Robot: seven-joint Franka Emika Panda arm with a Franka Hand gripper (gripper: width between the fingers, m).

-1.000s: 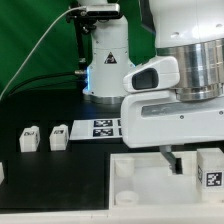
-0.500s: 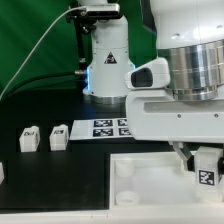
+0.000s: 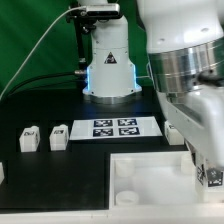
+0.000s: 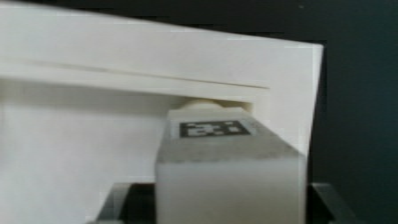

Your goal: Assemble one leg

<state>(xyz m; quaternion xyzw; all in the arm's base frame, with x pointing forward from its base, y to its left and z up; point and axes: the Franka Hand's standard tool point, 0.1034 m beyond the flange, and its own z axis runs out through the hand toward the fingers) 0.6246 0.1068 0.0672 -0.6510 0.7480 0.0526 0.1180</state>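
My gripper [image 3: 206, 166] is at the exterior view's lower right, tilted over the far right part of the large white square top [image 3: 150, 178]. It is shut on a leg [image 3: 212, 177], a white stub with a square tag. In the wrist view the leg [image 4: 222, 165] fills the gap between the dark fingers [image 4: 128, 203] of the gripper [image 4: 222, 208], with its tag facing the camera. Its tip is close to a round corner socket [image 4: 212, 103] of the top [image 4: 107, 120]. Whether the tip touches the socket is hidden.
Two more legs [image 3: 29, 139] [image 3: 58, 136] stand at the exterior view's left, and a third [image 3: 2, 172] shows at the left edge. The marker board [image 3: 113, 128] lies in front of the robot base [image 3: 108, 62]. A green backdrop stands behind.
The arm has moved toward the exterior view's right and tilted. The gripper has closed around the leg on the right part of the top, which earlier stood beside it.
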